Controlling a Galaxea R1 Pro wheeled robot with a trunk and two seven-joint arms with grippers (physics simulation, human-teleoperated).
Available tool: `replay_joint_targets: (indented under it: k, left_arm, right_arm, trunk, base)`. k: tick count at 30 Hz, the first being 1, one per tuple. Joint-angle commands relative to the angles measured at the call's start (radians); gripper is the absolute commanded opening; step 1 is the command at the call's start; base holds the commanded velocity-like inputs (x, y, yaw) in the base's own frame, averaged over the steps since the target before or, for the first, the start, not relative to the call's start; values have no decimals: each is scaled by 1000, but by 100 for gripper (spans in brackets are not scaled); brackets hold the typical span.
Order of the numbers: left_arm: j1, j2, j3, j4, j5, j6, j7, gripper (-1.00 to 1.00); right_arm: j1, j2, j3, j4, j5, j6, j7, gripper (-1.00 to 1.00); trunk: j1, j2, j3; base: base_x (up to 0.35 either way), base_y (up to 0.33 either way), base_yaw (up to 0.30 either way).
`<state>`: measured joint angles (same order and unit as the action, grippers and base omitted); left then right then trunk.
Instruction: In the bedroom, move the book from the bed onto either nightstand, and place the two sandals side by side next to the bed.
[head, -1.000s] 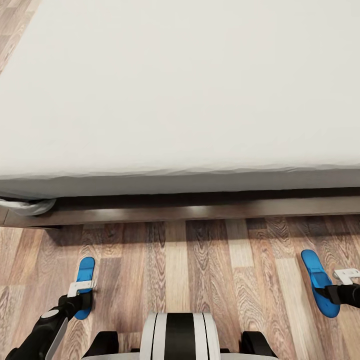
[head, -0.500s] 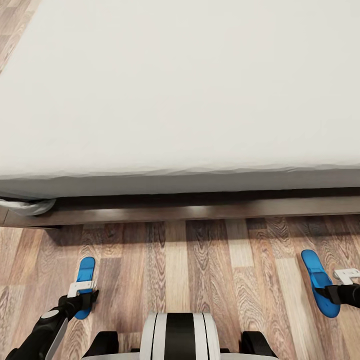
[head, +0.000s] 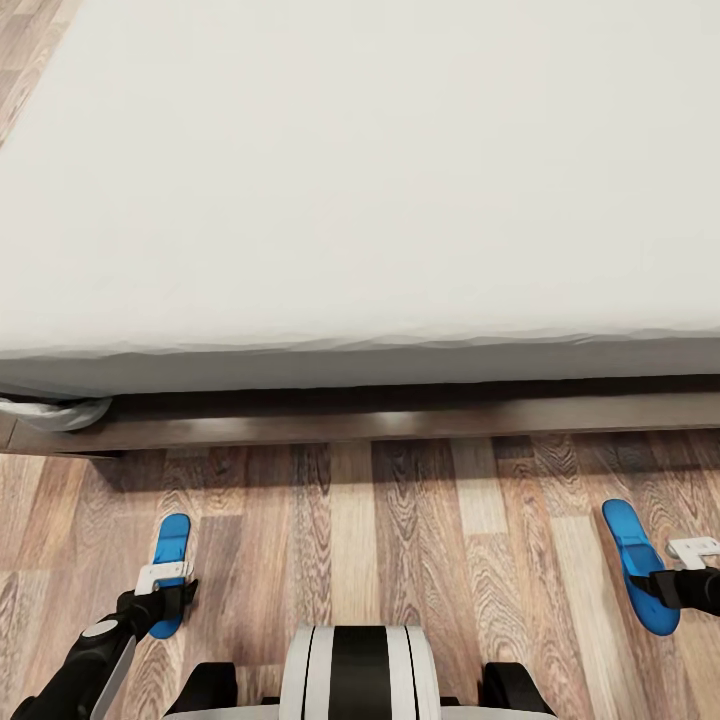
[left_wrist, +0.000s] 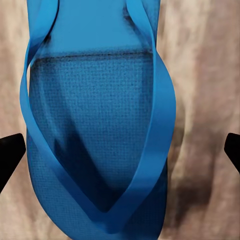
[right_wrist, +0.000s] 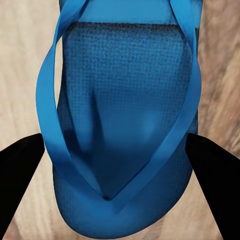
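Two bright blue sandals show near my base, in front of the bed (head: 360, 180). The left sandal (head: 171, 545) (left_wrist: 95, 125) lies on the wood floor. My left gripper (head: 163, 602) (left_wrist: 120, 150) hovers over its near end, open, with the black fingertips (left_wrist: 10, 150) standing wide of the sole. The right sandal (head: 632, 550) (right_wrist: 120, 115) sits between the fingers (right_wrist: 22, 175) of my right gripper (head: 662, 590) (right_wrist: 117, 165), which press against both edges of the sole. The book is out of view, and so are the nightstands.
The bed's dark-brown platform base (head: 400, 420) runs across the view just beyond the sandals. A bunched grey sheet corner (head: 55, 412) hangs at its left end. Wood-plank floor (head: 400, 530) spans the stretch between the two sandals. My own base (head: 360, 670) sits at the bottom.
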<state>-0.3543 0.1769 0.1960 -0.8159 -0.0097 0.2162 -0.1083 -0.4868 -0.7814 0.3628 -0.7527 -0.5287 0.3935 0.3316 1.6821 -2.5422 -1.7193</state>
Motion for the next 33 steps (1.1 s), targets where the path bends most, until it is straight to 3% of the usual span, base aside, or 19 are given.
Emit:
replay_joint_targets:
  k: [1, 9, 20, 24, 27, 30, 33]
  left_arm:
    - [0, -1, 3, -2, -1, 6, -7, 100]
    - [0, -1, 3, -2, -1, 6, -7, 100]
    - [0, -1, 3, -2, -1, 7, -7, 100]
    - [0, -1, 5, -6, -1, 4, -7, 100]
    - [0, 2, 40, -11, 3, -40, -11, 100]
    - [0, 4, 118, -26, 11, -71, -22, 100]
    - [4, 4, 161, -95, 14, -79, -83, 100]
  right_arm:
    - [-1, -1, 4, -1, -7, 4, -1, -100]
    - [-1, -1, 4, 0, -6, 4, -1, -100]
    - [-1, 0, 4, -1, -7, 3, -2, -100]
    - [-1, 0, 4, -1, -6, 3, -1, -100]
    - [-1, 0, 4, -1, -7, 4, -1, -100]
    - [-1, 0, 4, 0, -6, 3, -1, -100]
    - [-1, 1, 4, 1, -6, 4, -2, -100]
  trunk:
    - [0, 0, -1]
    - [0, 0, -1]
    - [-5, 2, 42]
    - [-5, 2, 42]
    - [-5, 2, 42]
    - [-5, 2, 42]
    - [-5, 2, 42]
  base:
    - [0, 0, 0]
    - [0, 0, 0]
    - [0, 0, 0]
    - [0, 0, 0]
    - [0, 0, 0]
    - [0, 0, 0]
    - [0, 0, 0]
